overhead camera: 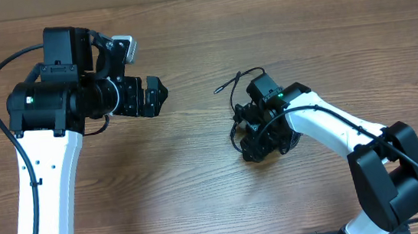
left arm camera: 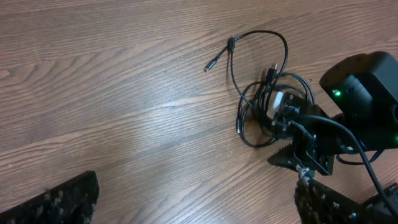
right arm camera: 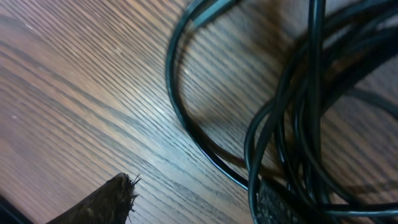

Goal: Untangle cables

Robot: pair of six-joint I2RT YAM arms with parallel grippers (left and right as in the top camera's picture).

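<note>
Cables [right arm camera: 316,56] bunched at right fingers [right arm camera: 109,202], grip unclear, left fingers [left arm camera: 62,199] released, bare table [overhead camera: 199,172] between

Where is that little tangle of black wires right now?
Seen from overhead, the cables lie just right of the table's middle, beneath the right gripper, one plug end trailing toward the left gripper.

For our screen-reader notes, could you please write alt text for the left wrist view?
Thin black cables lie tangled on a wooden table, with the right claw sitting in the tangle. One loose strand ends in a plug; fingertips of the left claw show along the bottom edge.
</note>
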